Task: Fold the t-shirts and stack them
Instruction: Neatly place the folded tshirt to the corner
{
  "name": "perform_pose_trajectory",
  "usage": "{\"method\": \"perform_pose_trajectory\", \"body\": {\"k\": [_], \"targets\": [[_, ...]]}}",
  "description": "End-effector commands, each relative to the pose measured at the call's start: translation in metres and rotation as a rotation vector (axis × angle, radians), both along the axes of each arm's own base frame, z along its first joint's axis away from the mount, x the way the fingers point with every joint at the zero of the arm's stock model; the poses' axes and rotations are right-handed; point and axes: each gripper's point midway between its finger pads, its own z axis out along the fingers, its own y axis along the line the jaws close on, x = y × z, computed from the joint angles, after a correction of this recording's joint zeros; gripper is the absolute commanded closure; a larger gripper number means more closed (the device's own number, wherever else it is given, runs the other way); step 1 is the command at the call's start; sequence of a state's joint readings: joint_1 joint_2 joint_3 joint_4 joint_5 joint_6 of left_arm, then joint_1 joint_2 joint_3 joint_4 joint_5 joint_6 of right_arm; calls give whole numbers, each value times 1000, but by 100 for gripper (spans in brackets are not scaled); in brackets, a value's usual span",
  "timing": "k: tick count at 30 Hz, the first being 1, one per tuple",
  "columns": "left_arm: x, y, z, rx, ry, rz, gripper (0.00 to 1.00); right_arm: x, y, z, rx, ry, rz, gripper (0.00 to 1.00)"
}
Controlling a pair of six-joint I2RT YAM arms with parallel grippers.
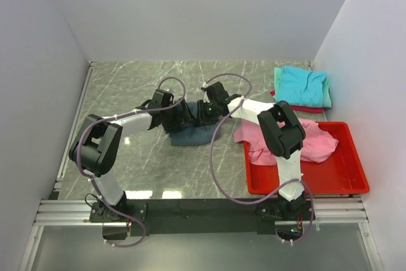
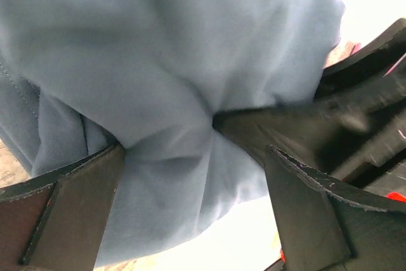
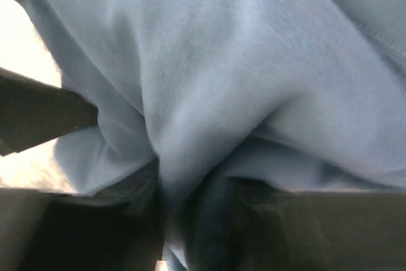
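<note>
Colleague: Where is the dark slate blue-grey t-shirt (image 1: 190,135) lying?

Operator: I am seeing it lying bunched in the middle of the desk (image 1: 127,93), well away from every edge.

Colleague: What is the left tool (image 1: 180,117) doing?

Operator: It is hanging over the middle of the bundle, spread wide. On its wrist camera its fingers (image 2: 76,201) are standing well apart, with a bulge of the blue-grey cloth swelling between them, and neither one is squeezing it.

Colleague: And the right tool (image 1: 204,113)?

Operator: It is pressing into the same bundle from the other side, just beside the left tool. I am watching one of its dark fingers pushing into a fold there. On its own camera the cloth is filling nearly everything and gathering into a pucker by the fingers. I am not managing to tell whether they are pinching it or only standing around it.

Colleague: The other shirts?

Operator: The pink t-shirt (image 1: 298,144) is lying crumpled over the left rim of the red bin (image 1: 304,188) at the near right corner, partly in it and partly on the desk. At the far right corner the turquoise t-shirt (image 1: 303,84) is sitting folded on the mint one (image 1: 327,95), with the red one (image 1: 299,109) showing underneath.
</note>
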State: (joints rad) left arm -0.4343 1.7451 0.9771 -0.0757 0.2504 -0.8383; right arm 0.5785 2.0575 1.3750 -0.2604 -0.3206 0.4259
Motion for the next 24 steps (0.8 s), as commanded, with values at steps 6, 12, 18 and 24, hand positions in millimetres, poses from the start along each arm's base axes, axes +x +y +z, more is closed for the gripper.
{"method": "perform_pose_trajectory", "body": {"k": [6,12,18,24], "targets": [[-12,10,0,41,67,19,1,-26,-29,-52,-205,115,-31,100],[8,63,50,69,-26,129,1,12,-82,-16,-221,53,-156,100],[7,99,73,92,-53,163,1,57,-127,38,-279,-76,-166,100],[-10,102,61,71,-22,173,1,106,-177,88,-358,-203,-184,100]]}}
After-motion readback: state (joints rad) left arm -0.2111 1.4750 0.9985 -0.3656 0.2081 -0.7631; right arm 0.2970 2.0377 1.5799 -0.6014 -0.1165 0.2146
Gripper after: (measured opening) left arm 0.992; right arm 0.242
